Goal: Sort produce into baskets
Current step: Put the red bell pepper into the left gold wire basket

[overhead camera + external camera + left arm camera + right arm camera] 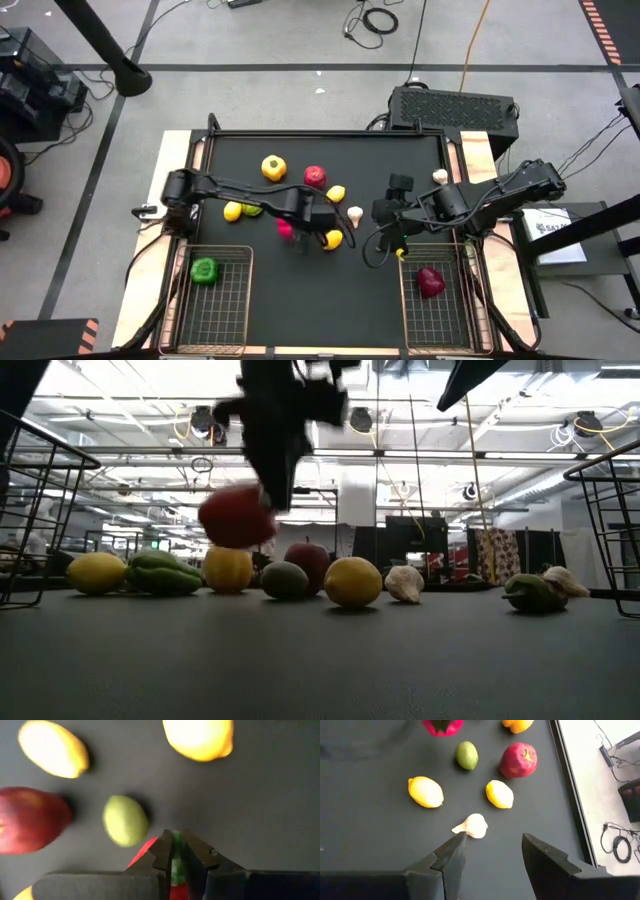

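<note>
on the left of the black table point(330, 300) stands a rectangular wire-mesh basket with a gold-brass rim point(215, 297), and a green toy pepper point(204, 269) lies in its far corner. past it on the table lie a yellow lemon point(232, 211) touching another green pepper point(251, 209), and farther back a yellow toy pepper point(274, 168).

the left gripper point(176, 851) reaches toward the middle of the table. its jaws are clamped on the green stem of a pink-red toy pepper point(236, 516), whose body hangs just below the fingertips; in the low view the pepper is clear of the table top, in front of the row of produce. in the left wrist view the stem sits squeezed between the two dark fingers point(162, 852), with the red body showing under them.

around it on the table lie a small green lime point(125, 820), a red toy apple point(314, 177), a second lemon point(336, 194), a third lemon point(333, 239) just beside the gripper, and a white garlic bulb point(354, 213).

the right gripper point(492, 852) hovers right of centre with its jaws apart and nothing between them; the garlic bulb lies on the table just ahead of one fingertip, not touched. another garlic bulb point(440, 177) rests near the table's far right edge.

on the right, the second wire-mesh basket point(440, 305) holds a dark red piece of produce point(430, 281).
</note>
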{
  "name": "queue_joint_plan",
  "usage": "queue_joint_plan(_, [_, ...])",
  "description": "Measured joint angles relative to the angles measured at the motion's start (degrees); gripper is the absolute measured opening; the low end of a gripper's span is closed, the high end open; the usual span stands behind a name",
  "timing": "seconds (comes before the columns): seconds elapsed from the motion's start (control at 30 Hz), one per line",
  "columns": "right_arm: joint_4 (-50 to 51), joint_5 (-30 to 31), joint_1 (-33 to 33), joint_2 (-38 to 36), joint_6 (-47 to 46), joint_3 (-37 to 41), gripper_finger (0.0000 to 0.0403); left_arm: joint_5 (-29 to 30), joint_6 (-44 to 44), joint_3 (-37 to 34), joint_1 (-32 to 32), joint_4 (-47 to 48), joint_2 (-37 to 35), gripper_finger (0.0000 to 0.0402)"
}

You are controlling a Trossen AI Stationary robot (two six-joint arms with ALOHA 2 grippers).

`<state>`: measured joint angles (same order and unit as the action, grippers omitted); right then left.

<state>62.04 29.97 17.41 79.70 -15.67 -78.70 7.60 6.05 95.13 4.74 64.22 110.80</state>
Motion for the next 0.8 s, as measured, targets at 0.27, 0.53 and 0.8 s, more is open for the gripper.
queue_joint_plan(0.27, [-0.6,0.0,0.1,0.0,0.0,0.0,0.0183,1.4,-6.6,0.0,5.5,4.0,-15.4,0.0032])
queue_joint_plan(0.53, [-0.9,-0.1,1.4,0.0,-0.6,0.0,0.0183,8.0,-23.2,-0.1,17.8,6.8,-29.8,0.0033])
queue_joint_plan(0.8, [-2.0,0.0,1.5,0.0,-1.2,0.0,0.0183,18.5,-43.2,-8.9,32.2,7.0,-33.4,0.0033])
